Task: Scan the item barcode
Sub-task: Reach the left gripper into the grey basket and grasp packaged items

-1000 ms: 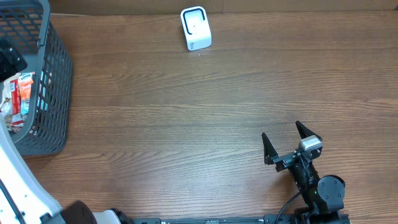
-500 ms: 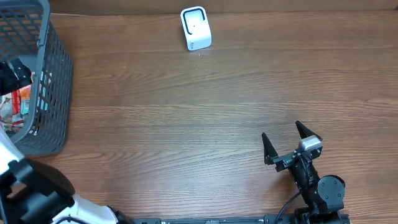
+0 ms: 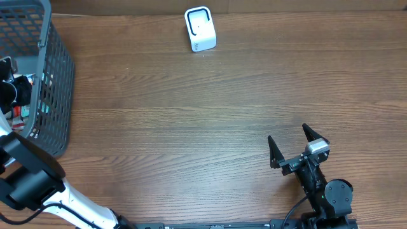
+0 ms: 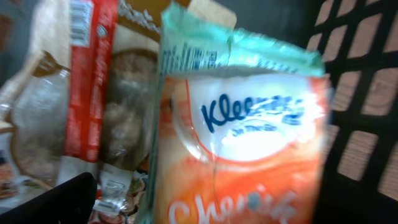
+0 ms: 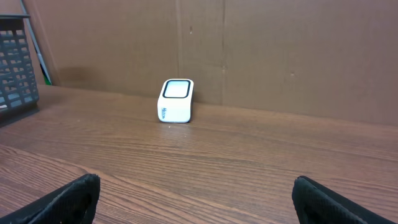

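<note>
since a second ago the left arm has swung across the near-left corner of the table (image 3: 191, 127), carrying the left gripper (image 3: 14, 89) deeper into the grey mesh basket (image 3: 60, 83). its jaws stand wide, likely readied to straddle an item. the wrist view is filled by an orange kleenex pack (image 4: 242, 143), which looks like the target. it leans against a clear snack packet (image 4: 93, 93) whose red strip carries a barcode (image 4: 81, 15). nothing is gripped yet. the right gripper (image 3: 286, 131) rests unmoved at the near edge with its jaws spread wide, empty and out of the way. the white scanner (image 3: 200, 28) waits at the far edge, well apart from the basket.
</note>
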Robot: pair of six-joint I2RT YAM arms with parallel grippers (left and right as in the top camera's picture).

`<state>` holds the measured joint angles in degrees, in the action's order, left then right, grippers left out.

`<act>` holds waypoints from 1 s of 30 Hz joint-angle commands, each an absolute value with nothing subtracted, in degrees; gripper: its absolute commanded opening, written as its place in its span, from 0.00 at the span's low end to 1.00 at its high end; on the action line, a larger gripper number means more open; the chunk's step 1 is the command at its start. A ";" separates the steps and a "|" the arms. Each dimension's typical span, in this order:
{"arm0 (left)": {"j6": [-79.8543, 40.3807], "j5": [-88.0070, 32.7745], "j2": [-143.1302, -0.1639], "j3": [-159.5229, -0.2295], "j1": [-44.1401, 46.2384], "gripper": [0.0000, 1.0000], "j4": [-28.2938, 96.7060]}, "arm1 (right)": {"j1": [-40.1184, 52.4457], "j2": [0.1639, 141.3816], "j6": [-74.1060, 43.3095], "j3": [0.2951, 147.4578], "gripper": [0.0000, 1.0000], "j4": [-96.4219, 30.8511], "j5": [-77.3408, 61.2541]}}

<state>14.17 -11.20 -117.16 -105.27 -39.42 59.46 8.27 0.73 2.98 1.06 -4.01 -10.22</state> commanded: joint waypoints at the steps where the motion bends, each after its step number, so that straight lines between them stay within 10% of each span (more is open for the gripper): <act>1: 15.90 -12.05 -120.46 -106.17 -39.20 1.00 60.18 | 8.01 0.23 2.81 0.45 1.00 -3.75 -9.98; 7: 15.90 -11.62 -124.49 -106.15 -38.87 0.96 60.42 | 8.01 0.23 2.81 0.45 1.00 -3.75 -9.98; 12: 15.90 -11.62 -125.05 -106.28 -38.87 0.50 60.01 | 8.01 0.23 2.81 0.45 1.00 -3.75 -9.98; 30: 5.23 -7.42 -111.22 -121.47 -38.87 0.35 62.74 | 8.01 0.23 2.81 0.45 1.00 -3.75 -9.98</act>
<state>11.27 -9.08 -121.19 -115.31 -39.09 63.24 8.27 0.73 2.98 1.06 -4.03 -10.20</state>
